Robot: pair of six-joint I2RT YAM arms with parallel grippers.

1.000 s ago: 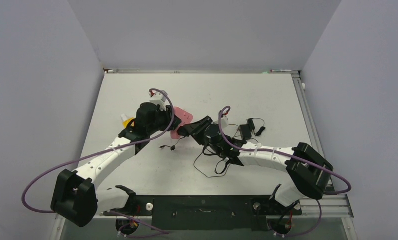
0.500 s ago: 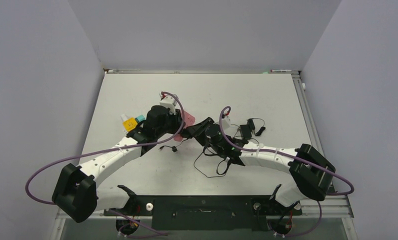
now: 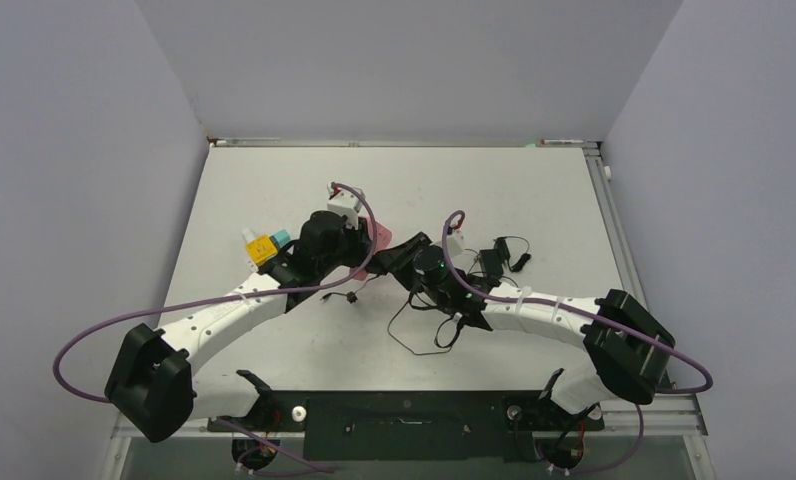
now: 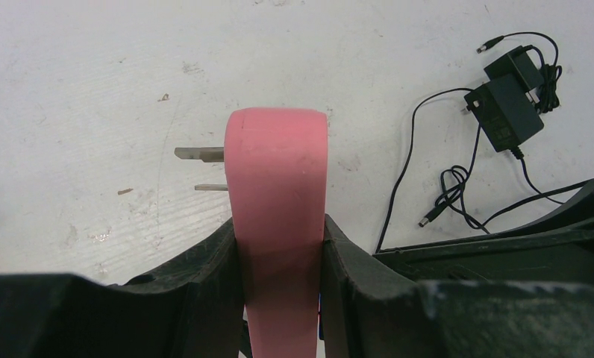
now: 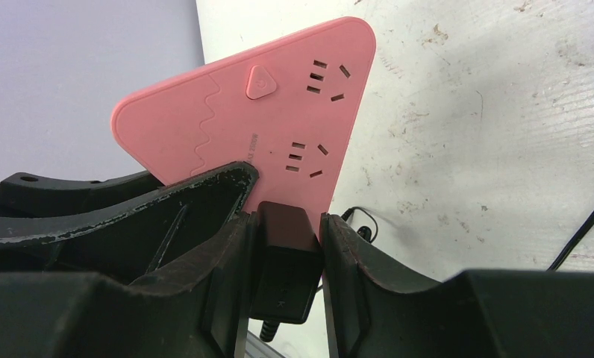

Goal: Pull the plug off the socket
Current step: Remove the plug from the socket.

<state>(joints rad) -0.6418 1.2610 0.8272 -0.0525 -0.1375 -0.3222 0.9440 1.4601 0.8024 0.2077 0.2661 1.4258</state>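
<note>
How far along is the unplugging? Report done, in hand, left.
Done: left gripper clamps the pink triangular plastic socket block; right gripper is shut on the black plastic plug. In hand: the pull, with the plug seated against the socket's face. Left: separating them, which has not happened yet.

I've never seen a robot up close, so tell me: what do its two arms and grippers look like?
Both the left arm and right arm have white tubular links between chunky black joints, with a purple cable looping along each. The left gripper and right gripper are black plastic, the left one's edges scuffed pale.
</note>
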